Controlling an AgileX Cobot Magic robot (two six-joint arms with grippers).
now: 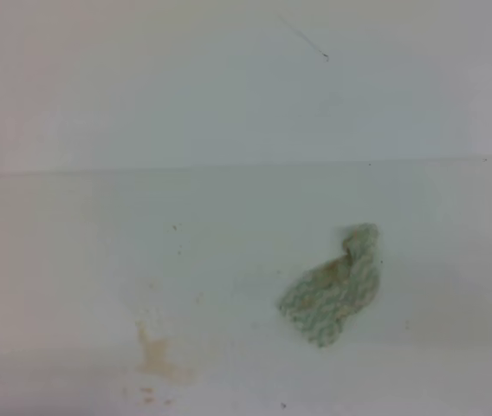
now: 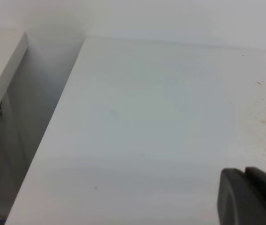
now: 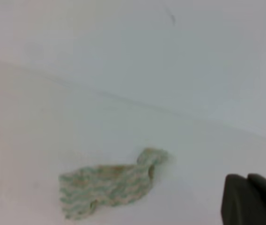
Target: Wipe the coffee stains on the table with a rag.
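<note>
On the white counter (image 1: 73,251), the coffee stains (image 1: 158,360) sit near the front edge, left of centre: a tan smear with faint specks around it. Further right, the rag (image 1: 333,290) lies crumpled on the counter, well apart from the stains, its pale green and cream knit browned in the middle. The left gripper (image 2: 250,197) shows only as a dark corner, so its jaws cannot be judged. The right gripper (image 3: 252,199) hangs away from the rag, jaws closed on nothing.
</note>
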